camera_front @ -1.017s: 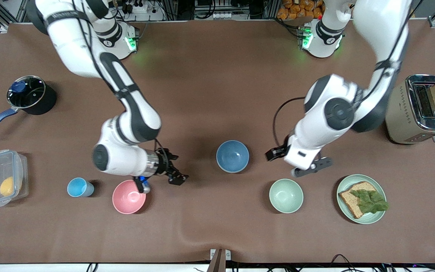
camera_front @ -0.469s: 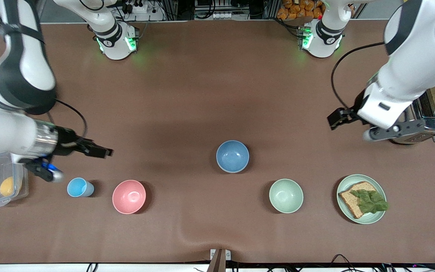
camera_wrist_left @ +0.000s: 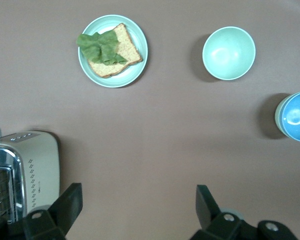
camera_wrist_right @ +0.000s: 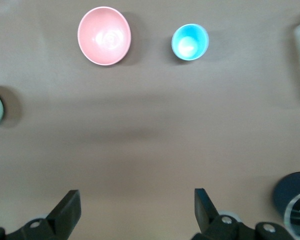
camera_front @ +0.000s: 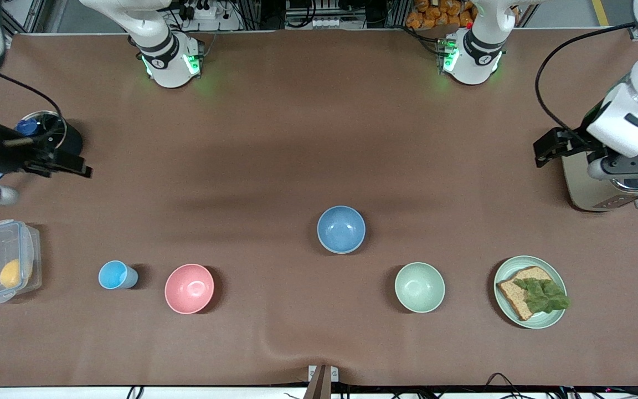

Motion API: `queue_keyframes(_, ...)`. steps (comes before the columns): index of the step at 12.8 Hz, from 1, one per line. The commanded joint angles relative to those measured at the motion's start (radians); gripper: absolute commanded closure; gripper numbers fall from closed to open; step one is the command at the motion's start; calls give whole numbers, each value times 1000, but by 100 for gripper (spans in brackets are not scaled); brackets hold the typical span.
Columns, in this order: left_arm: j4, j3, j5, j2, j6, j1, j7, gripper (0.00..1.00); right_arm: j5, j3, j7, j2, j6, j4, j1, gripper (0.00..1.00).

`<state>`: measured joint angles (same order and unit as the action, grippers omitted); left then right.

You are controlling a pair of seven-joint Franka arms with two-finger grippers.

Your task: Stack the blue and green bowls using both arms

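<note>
Blue bowl (camera_front: 341, 229) near the table's middle, upright and untouched; green bowl (camera_front: 420, 287) at about four o'clock from it, nearer the front camera, well apart, also untouched. Plate (camera_front: 530, 292) with bread and lettuce beside the green bowl, toward the left arm's end. Left gripper (camera_wrist_left: 139, 210) raised over bare table just beside the toaster (camera_front: 612, 183), fingers spread, holding nothing. Right gripper (camera_wrist_right: 135, 210) raised beside the dark pot (camera_front: 47, 138), fingers likewise spread and empty. Pink bowl (camera_front: 189, 288) and small blue cup (camera_front: 117, 275) toward the right arm's end.
</note>
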<state>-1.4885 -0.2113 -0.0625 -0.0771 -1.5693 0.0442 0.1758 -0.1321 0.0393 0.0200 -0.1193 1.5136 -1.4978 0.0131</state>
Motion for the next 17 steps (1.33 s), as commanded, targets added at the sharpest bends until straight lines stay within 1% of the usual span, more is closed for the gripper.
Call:
queue_keyframes(1, -29, 56, 15, 37, 29, -36, -19, 0, 63, 37, 84, 67, 5, -45, 5, 0)
queue_keyframes(2, -29, 72, 21, 39, 34, -46, -19, 0, 98, 37, 78, 88, 7, -45, 2, 0)
queue_keyframes(3, -32, 73, 33, 42, 35, -46, -19, 0, 107, 37, 66, 98, 5, -41, -1, 0)
queue_keyframes(5, -44, 73, 38, 52, 46, -47, -18, 0, 108, 37, 41, 107, -3, -33, 1, 0)
queue_keyframes(7, -96, 73, 91, 92, 38, -43, -22, 0, 120, 33, 0, 128, -15, -33, -1, 0)
queue_keyframes(9, -105, 73, 93, 100, 40, -38, -22, 0, 132, 28, -17, 136, -19, -36, -15, 0)
queue_keyframes(15, -95, 69, 79, 99, 43, -30, -21, 0, 140, 19, -38, 141, -33, -30, -15, 0)
queue_keyframes(17, -64, 69, 76, 88, 43, -32, -19, 0, 141, 21, -38, 139, -32, -32, -10, 0)
